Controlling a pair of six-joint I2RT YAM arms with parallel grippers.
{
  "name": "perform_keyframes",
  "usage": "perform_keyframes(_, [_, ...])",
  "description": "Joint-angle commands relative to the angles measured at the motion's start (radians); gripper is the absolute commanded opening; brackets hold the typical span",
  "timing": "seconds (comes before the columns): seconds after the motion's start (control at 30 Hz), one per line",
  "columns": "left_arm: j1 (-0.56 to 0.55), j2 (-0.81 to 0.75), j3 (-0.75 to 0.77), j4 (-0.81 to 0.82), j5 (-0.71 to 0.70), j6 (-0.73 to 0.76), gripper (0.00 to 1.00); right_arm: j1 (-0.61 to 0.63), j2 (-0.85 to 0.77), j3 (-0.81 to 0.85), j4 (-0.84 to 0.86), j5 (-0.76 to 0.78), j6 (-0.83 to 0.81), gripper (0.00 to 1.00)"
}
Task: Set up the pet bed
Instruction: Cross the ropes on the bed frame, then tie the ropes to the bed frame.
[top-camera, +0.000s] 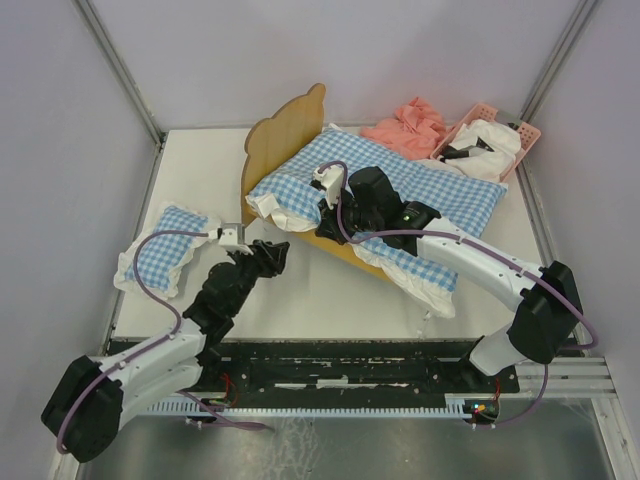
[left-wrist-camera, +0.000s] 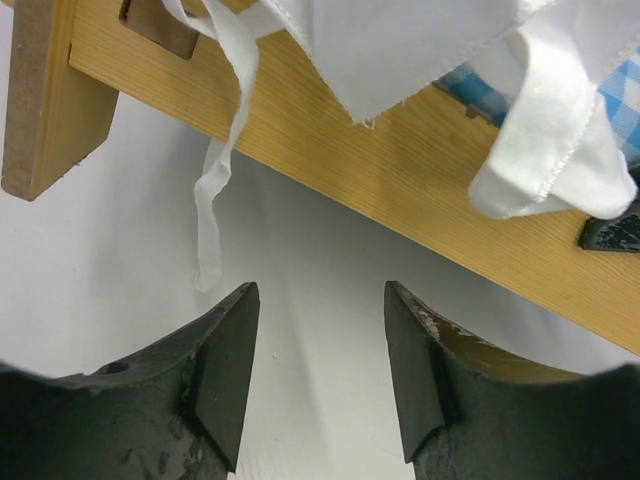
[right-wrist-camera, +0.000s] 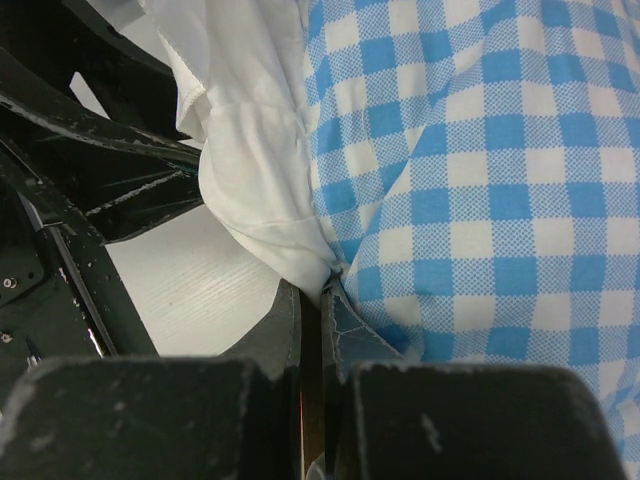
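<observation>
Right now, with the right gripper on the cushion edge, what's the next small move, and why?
Probably have the right gripper, shut on the cushion edge, hold it still while the left gripper moves in to the cushion's loose white corner. Its white frill hangs over the wooden rail, so it isn't seated. The left gripper is open, holding nothing.
</observation>
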Motion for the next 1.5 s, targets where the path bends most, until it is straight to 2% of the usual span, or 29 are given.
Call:
perform_keyframes(0.0, [-0.001, 0.109, 0.018, 0.171, -0.053, 0.046, 0.64, -0.017, -0.065, 0.061, 0.218, 0.026, 0.002, 0.02])
perform_keyframes(0.1, [-0.001, 0.203, 0.043, 0.222, -0.076, 0.104, 0.71, -0.017, -0.066, 0.064, 0.215, 0.021, 0.003, 0.02])
perform_keyframes(0.17, [0.001, 0.259, 0.055, 0.271, -0.099, 0.125, 0.73, -0.017, -0.065, 0.066, 0.212, 0.019, 0.003, 0.02])
perform_keyframes(0.27, [-0.001, 0.331, 0.05, 0.379, -0.107, 0.161, 0.72, -0.017, -0.065, 0.062, 0.213, 0.016, 0.002, 0.02])
perform_keyframes(0.47, [0.0, 0.413, 0.055, 0.498, -0.029, 0.183, 0.66, -0.017, -0.069, 0.058, 0.211, 0.017, -0.008, 0.02])
perform_keyframes(0.7, [-0.001, 0.491, 0.094, 0.542, -0.144, 0.261, 0.67, -0.017, -0.079, 0.059, 0.209, 0.014, -0.016, 0.02])
perform_keyframes(1.1, [0.001, 0.645, 0.16, 0.709, -0.29, 0.369, 0.69, -0.017, -0.1, 0.058, 0.181, 0.006, -0.034, 0.02])
perform_keyframes(1.47, [0.001, 0.817, 0.181, 0.99, -0.184, 0.521, 0.68, -0.017, -0.1, 0.062, 0.175, -0.011, -0.037, 0.02])
